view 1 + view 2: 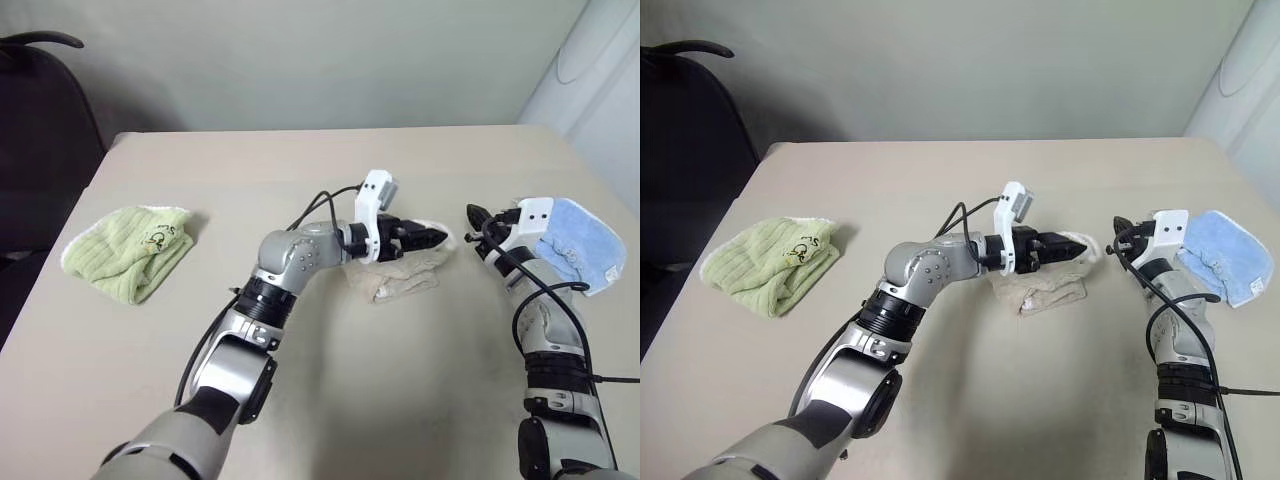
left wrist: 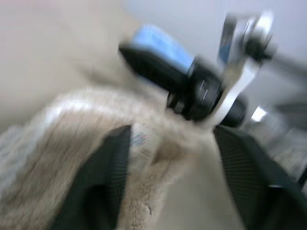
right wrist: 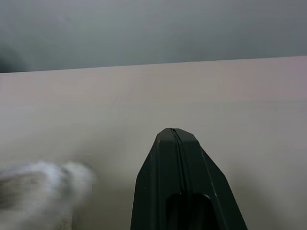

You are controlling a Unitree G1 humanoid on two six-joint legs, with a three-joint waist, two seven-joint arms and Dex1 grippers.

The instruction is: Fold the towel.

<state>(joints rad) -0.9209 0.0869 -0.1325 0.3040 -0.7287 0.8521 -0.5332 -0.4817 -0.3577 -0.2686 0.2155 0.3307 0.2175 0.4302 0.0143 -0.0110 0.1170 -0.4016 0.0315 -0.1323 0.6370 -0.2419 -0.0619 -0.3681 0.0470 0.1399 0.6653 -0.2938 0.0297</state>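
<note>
While one towel lies bunched, left claw gapes above it, right claw shut empty.

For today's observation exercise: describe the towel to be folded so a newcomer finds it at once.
On the beige table, three cloths lie in a row. The towel is the bunched middle one, under the left gripper. It is beige, unlike the green cloth and the blue cloth.

Three cloths lie on one bench: one beige towel near the middle, one ribbed green cloth off to the left, one light-blue cloth off to the right. Two robot arms reach over it, each ending in one pincer: left pincer, right pincer. One dark chair stands beside the bench.
</note>
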